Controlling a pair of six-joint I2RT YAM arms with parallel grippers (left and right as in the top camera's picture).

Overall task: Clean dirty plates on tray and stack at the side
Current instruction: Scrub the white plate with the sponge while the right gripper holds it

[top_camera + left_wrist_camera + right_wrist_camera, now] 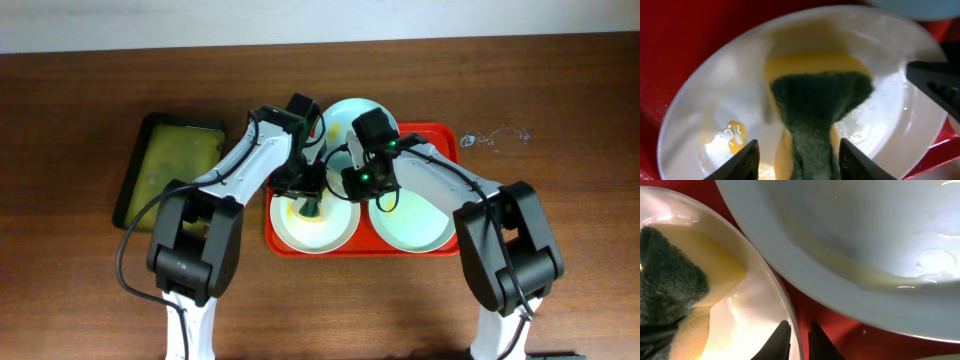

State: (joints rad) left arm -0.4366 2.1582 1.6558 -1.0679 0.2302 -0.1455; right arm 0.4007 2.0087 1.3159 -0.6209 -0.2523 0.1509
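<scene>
The red tray (455,140) holds three plates. The white plate (335,232) is at the front left, smeared with yellow. A pale mint plate (415,228) is at the front right and a pale blue plate (345,112) at the back. My left gripper (312,205) is closing on a green-and-yellow sponge (820,100) that rests on the white plate (715,85). My right gripper (350,188) is slightly open around the white plate's rim (790,315), one finger on each side (801,342). A pale plate with a faint yellow smear (865,225) fills the upper right of the right wrist view.
A dark olive-green tray (170,165) lies on the wooden table left of the red tray. Small drops of liquid (495,135) are on the table to the right of the red tray. My right gripper's finger (935,82) shows at the right edge of the left wrist view.
</scene>
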